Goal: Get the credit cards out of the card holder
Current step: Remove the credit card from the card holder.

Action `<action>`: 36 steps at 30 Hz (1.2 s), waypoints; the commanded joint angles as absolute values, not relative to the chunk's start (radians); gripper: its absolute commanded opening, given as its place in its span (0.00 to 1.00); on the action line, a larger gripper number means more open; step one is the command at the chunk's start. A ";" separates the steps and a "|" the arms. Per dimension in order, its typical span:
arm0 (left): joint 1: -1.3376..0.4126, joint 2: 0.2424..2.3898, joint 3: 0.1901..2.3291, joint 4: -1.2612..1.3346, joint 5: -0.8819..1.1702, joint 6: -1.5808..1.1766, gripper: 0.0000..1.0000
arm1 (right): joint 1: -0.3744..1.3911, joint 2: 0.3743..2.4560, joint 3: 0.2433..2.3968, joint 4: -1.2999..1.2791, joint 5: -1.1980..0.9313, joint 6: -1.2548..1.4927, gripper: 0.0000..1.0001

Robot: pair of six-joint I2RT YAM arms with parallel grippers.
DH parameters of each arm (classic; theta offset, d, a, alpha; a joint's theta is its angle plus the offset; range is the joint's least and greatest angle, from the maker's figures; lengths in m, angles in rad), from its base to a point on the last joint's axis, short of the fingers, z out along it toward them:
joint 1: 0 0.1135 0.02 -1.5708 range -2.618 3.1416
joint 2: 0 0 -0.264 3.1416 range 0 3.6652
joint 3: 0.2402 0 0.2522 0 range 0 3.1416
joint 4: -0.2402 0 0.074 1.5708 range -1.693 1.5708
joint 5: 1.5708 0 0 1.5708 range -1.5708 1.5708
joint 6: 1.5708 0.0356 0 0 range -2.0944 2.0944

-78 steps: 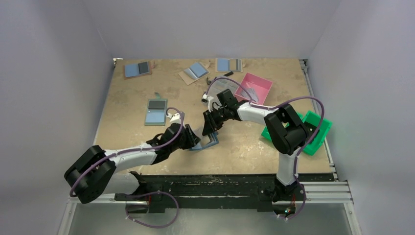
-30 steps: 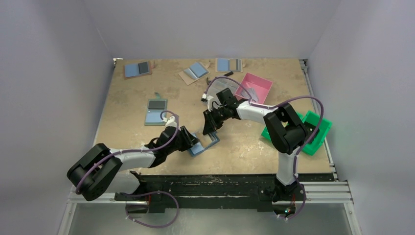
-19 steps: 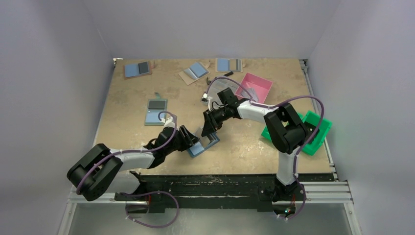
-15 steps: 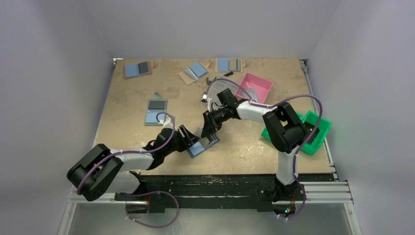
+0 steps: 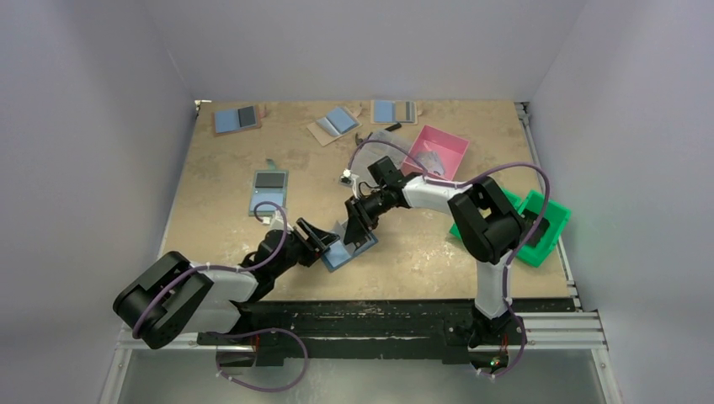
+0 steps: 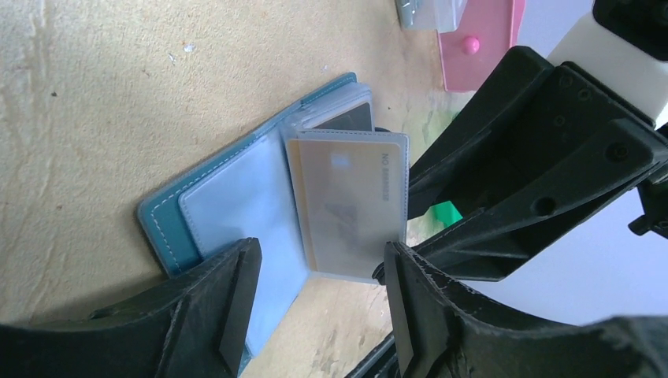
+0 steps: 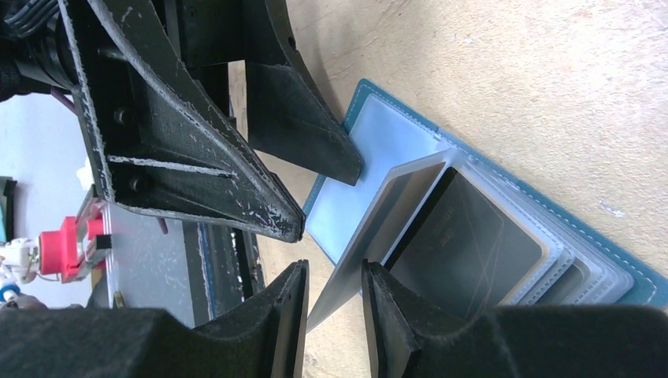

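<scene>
A stitched, leather-like teal cover is seen on the card holder (image 6: 169,224), with glossy clear plastic sleeves (image 7: 370,189) inside. A matt, frosted look is given to the credit card (image 6: 350,201) behind its sleeve. Rough, scuffed black plastic is shown on the left gripper's fingers (image 6: 236,303). The table (image 6: 94,102) looks like pale, grainy wood.

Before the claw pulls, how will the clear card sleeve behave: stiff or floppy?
Probably floppy: the clear sleeve lifts off the card holder in a bend. It looks glossy, so likely slippery. The card inside seems stiffer.

Even, soft light; blurred near foreground.
</scene>
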State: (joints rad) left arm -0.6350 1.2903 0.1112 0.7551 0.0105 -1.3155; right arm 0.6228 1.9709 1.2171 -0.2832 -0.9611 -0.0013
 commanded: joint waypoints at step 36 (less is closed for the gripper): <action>-0.625 1.361 0.094 0.829 0.010 -1.418 0.46 | 0.729 1.947 1.291 -0.472 -1.031 -0.258 0.41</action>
State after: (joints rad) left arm -0.6346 1.3705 0.0727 0.8742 0.0139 -1.4288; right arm 0.7116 1.9709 1.2476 -0.4278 -0.9913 -0.2031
